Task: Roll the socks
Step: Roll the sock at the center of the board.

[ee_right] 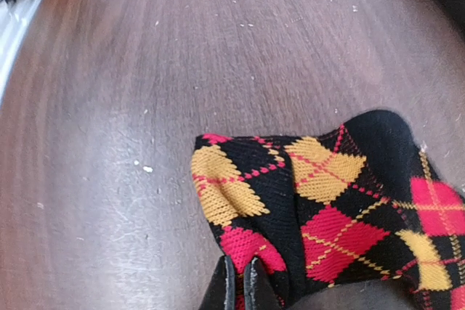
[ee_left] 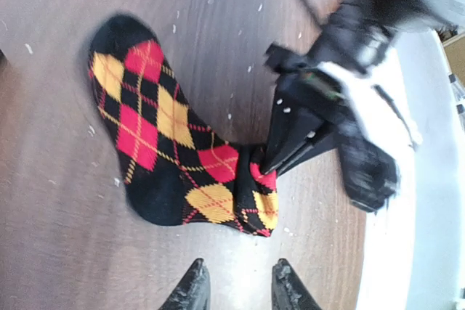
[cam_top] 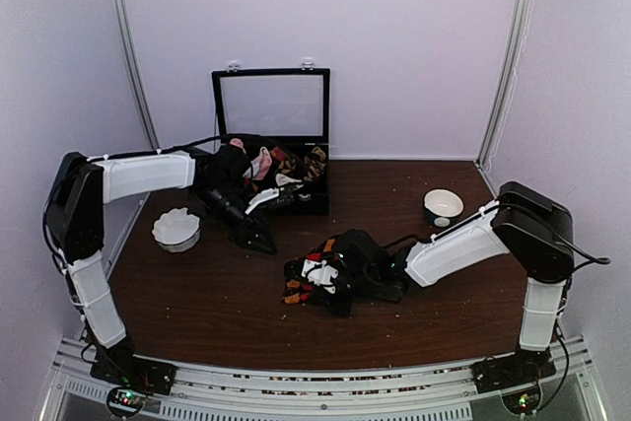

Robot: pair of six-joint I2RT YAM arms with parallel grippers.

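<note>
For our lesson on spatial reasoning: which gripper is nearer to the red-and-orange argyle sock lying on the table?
Right. The right gripper is pinched shut on the argyle sock at its folded end; the left gripper hangs open just off that end, not touching it.

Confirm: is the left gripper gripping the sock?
No, the left gripper hangs open, clear of the sock; the right gripper pinches it.
</note>
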